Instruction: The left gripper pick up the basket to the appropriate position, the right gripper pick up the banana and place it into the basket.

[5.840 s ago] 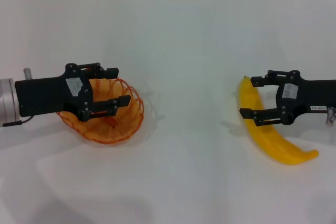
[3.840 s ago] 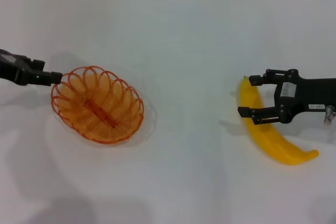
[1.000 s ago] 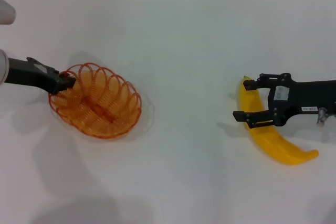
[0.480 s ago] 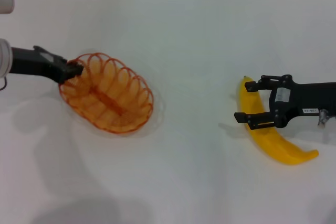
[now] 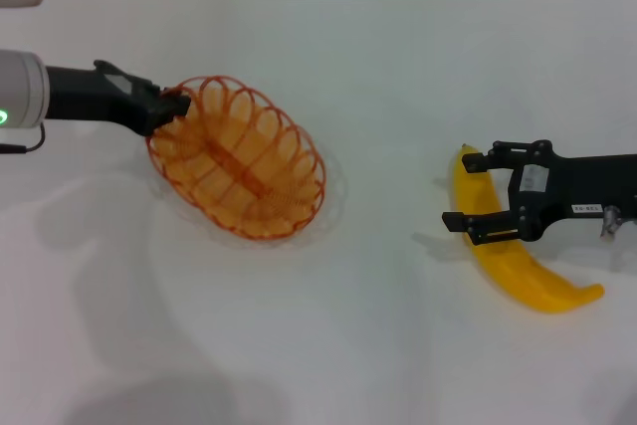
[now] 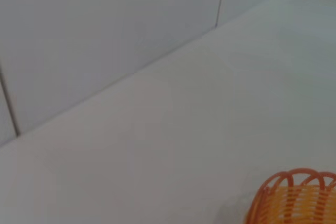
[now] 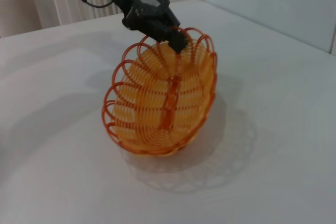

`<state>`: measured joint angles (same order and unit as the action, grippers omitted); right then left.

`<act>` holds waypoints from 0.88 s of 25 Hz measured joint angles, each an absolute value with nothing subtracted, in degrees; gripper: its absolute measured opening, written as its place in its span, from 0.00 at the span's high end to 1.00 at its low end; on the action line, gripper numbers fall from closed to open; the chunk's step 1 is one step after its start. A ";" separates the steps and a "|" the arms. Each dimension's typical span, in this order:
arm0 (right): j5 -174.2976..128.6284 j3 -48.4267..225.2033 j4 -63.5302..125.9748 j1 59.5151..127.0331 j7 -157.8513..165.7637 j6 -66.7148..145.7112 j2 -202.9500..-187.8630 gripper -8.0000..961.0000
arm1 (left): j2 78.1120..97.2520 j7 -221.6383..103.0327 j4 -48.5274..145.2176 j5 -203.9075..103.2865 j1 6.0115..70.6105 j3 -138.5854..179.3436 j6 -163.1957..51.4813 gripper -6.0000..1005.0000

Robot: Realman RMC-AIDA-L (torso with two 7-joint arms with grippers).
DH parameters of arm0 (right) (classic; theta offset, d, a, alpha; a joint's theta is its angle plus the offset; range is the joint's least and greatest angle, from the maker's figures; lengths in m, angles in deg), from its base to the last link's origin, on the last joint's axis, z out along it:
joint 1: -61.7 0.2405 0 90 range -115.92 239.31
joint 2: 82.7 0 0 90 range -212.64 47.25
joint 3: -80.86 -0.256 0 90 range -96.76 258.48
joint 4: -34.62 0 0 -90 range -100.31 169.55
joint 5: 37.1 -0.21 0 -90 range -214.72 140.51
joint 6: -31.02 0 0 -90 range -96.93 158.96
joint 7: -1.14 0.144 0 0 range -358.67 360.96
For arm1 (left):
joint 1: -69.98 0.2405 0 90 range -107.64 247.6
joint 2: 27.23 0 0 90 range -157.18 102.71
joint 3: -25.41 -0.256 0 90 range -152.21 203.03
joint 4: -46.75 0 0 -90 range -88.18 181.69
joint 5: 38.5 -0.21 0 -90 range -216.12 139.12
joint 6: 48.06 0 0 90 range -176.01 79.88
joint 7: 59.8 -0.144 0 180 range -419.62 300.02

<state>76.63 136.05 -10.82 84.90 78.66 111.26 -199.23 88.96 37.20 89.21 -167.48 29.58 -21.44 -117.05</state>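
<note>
In the head view, a shallow oval basket [image 5: 239,168] of orange wire with a looped, scalloped rim is seen left of centre on the smooth white bench [image 5: 398,325]. Its far-left rim is pinched by the left end effector [image 5: 171,104], whose black arm reaches in level from the left edge. At the right, a long curved, glossy yellow banana [image 5: 513,256] lies flat. The right end effector [image 5: 466,191] is held over its far half, fingers spread apart, both reaching across above it.

In the left wrist view, only a few orange loops of the basket rim [image 6: 294,195] are shown.

In the right wrist view, the basket is seen tilted, gripped at its rim.
</note>
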 joint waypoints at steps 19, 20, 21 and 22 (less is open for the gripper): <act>76.63 137.45 -10.83 85.25 78.74 111.26 -199.24 0.07 | 89.04 30.59 81.65 -154.52 28.71 -21.16 -111.19 0.90; 76.63 137.51 -10.83 85.26 78.75 111.26 -199.24 0.07 | 89.03 30.42 81.06 -154.04 28.71 -21.08 -110.94 0.90; 76.63 137.52 -10.83 85.29 78.75 111.26 -199.24 0.07 | 89.03 30.25 80.51 -153.55 28.77 -21.00 -110.68 0.90; 76.62 137.53 -10.83 85.31 78.74 111.26 -199.24 0.07 | 89.04 30.18 79.94 -152.93 28.87 -20.93 -110.32 0.90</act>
